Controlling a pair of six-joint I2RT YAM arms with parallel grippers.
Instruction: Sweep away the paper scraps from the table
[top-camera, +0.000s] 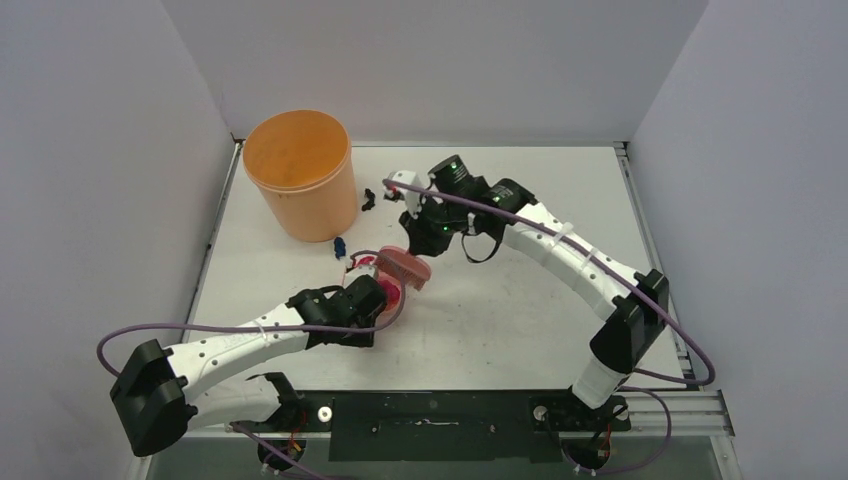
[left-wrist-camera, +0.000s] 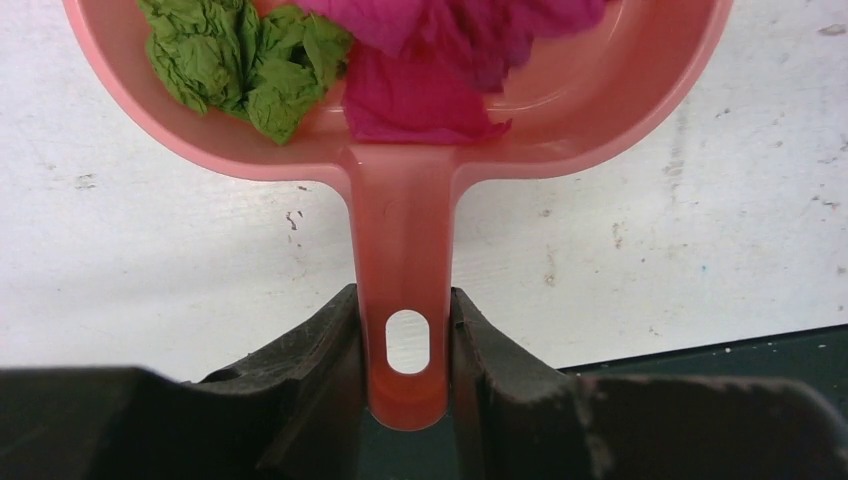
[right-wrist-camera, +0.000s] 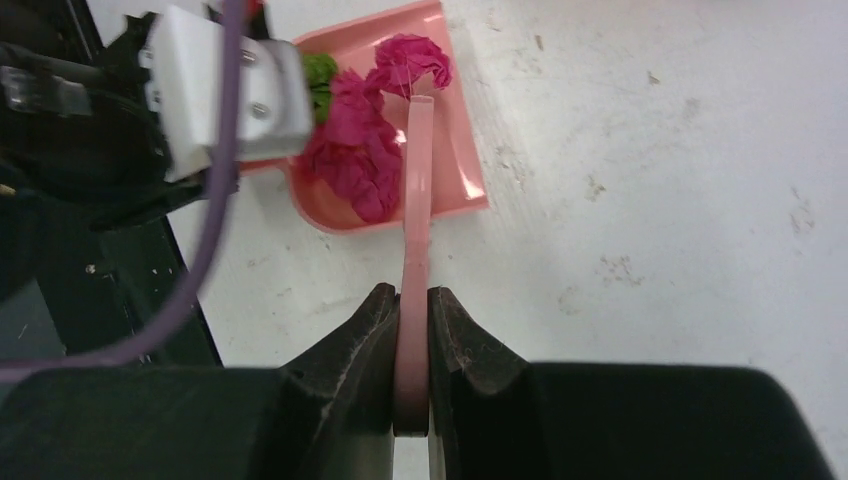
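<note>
Left wrist view: the left gripper (left-wrist-camera: 403, 312) was closed most of the way, its jaws clamped on the handle of the pink dustpan (left-wrist-camera: 400, 220). Green and magenta paper scraps (left-wrist-camera: 240, 60) sat inside the dustpan, but the frame cut off its front half. The table (left-wrist-camera: 700, 200) was scuffed white on both sides of the dustpan, and its dark near edge ran just behind the handle end.

Right wrist view: the right gripper (right-wrist-camera: 412, 312) was squeezed fully tight on the pink brush (right-wrist-camera: 418, 180), seen edge-on. The far end of the brush was over the dustpan, right at a magenta wad. A white camera box (right-wrist-camera: 225, 85) hid the dustpan's left side. Open tabletop lay to the right of the dustpan.

Top view: both sets of jaws were too buried under the arms to read. A few loose scraps, dark blue and black, lay beyond the dustpan, toward the orange bucket (top-camera: 300, 175). Right of the dustpan there was plenty of bare white surface out to the metal rail.
</note>
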